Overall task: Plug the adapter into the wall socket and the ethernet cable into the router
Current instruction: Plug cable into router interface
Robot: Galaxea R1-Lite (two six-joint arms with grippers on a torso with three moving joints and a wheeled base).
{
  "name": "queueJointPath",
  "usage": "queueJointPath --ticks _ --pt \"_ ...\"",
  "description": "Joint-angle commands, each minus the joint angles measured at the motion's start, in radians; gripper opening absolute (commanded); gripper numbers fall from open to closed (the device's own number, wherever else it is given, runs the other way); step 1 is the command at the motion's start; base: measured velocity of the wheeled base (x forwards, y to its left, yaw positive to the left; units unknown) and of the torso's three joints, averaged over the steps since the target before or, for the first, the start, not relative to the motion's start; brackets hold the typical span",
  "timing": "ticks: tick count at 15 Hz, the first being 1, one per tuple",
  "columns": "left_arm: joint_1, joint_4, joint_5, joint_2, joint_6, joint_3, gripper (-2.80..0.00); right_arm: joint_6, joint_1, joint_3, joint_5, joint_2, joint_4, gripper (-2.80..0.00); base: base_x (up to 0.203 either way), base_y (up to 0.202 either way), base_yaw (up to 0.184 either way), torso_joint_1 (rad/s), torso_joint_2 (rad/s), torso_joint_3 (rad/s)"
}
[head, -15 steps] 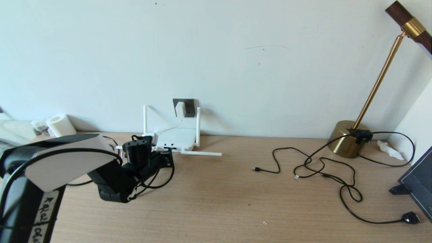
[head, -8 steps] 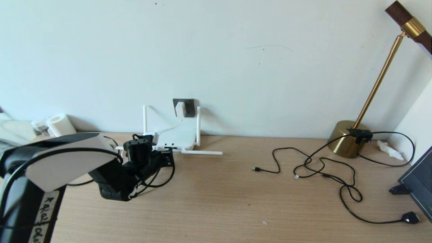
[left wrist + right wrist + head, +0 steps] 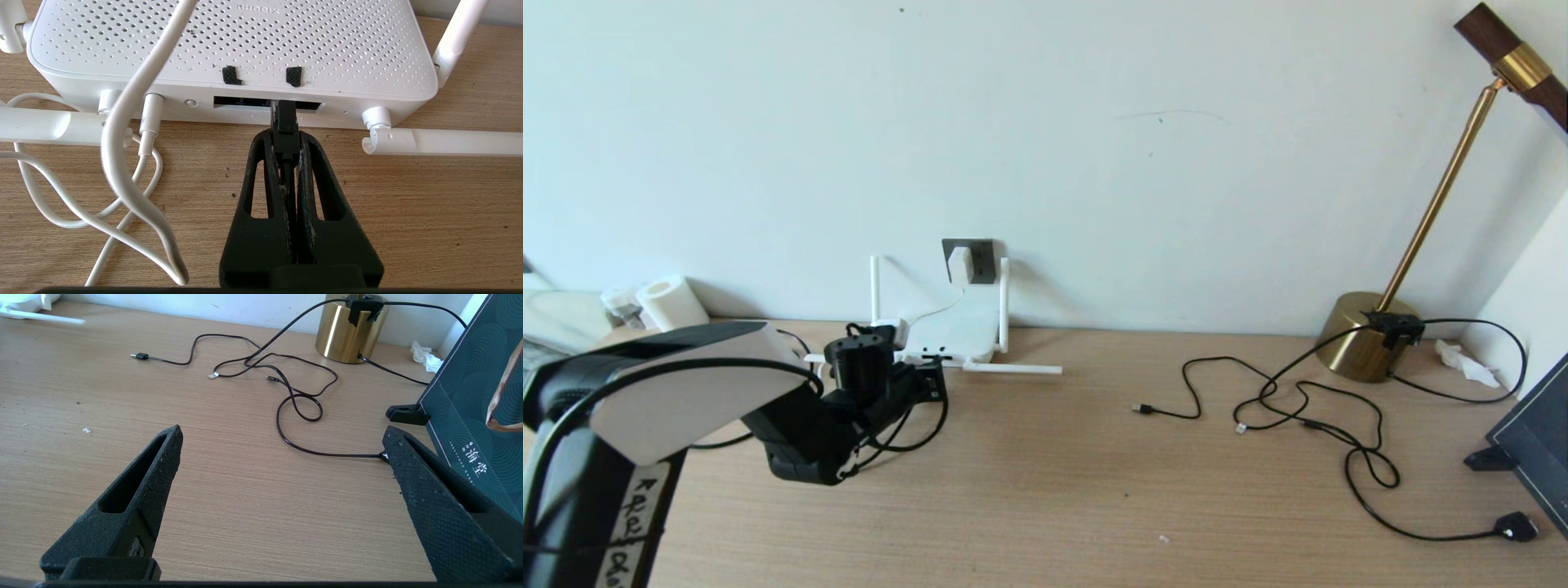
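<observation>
The port side of the router (image 3: 233,45) is crowded: the left gripper (image 3: 286,139), clamped on the ethernet cable (image 3: 284,118), fills the middle, two folded antennas (image 3: 441,141) lie along the desk on either side, and loops of thin white cord (image 3: 122,179) hang across the side away from the lamp. Between router and lamp base (image 3: 1364,335) the desk (image 3: 1054,474) is bare up to the tangled thin black cables (image 3: 1298,408). The right gripper (image 3: 282,457), fingers wide apart, hovers over bare wood, a dark green box (image 3: 478,396) close beside it.

Bright even daylight, soft shadows on wall, sharp focus.
</observation>
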Motion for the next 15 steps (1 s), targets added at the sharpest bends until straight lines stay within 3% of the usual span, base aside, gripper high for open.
queueJointPath --ticks 1,15 --pt "-0.003 -0.003 0.0 0.008 -0.001 -0.015 -2.8 -0.001 0.0 -0.001 0.0 0.002 0.0 0.0 0.0 0.0 0.0 0.0 0.0 0.0" --pt "-0.003 0.026 0.0 0.044 -0.003 -0.052 -2.8 -0.001 0.0 0.001 0.0 0.002 0.0 0.0 0.0 0.0 0.0 0.0 0.0 0.0"
